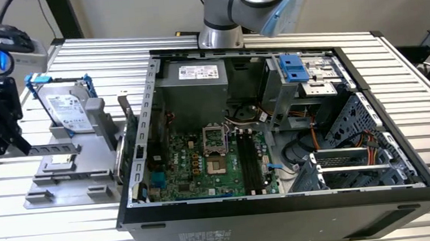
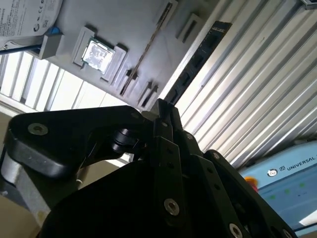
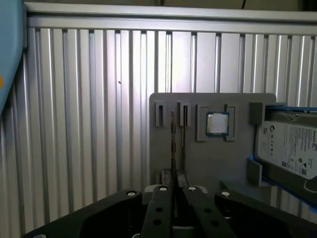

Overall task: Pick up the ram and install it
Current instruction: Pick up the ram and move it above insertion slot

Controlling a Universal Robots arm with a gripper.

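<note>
Nearest me in the exterior view stood the open computer case [image 1: 282, 207], its black wall toward the camera. Inside lay the green motherboard [image 1: 202, 161] with its long black slots [image 1: 248, 161]. A grey power supply [image 1: 193, 82] sat at the back, and coloured cables ran toward the exterior view's right. The case stood on a ribbed metal desk [image 1: 56, 222]. Just beside it, on the exterior view's left, a grey holder [image 1: 75, 176] carried a hard drive [image 1: 71, 113] in a blue bracket, a small processor chip [image 1: 60, 161] and a thin upright card [image 1: 126, 112]. The black claw [image 1: 16, 143] hung at the far left edge, over the desk beside that holder.

In the second wrist view the claw [image 2: 161, 106] was clenched on the ram [image 2: 198, 59], a dark narrow stick reaching out from the fingertips. Beyond it were the holder [image 2: 124, 29], the processor chip [image 2: 96, 53] in its square recess, the thin card [image 2: 148, 44] and a corner of the hard drive [image 2: 25, 15].

In the first wrist view the claw [image 3: 174, 191] pinched the ram [image 3: 173, 144], seen edge-on as a thin line. The line fell between two narrow slots of the holder [image 3: 213, 158]. I could not tell whether its far end touched the holder. The chip [image 3: 217, 124] sat in its recess, and the hard drive [image 3: 290, 148] rested in its blue bracket.
</note>
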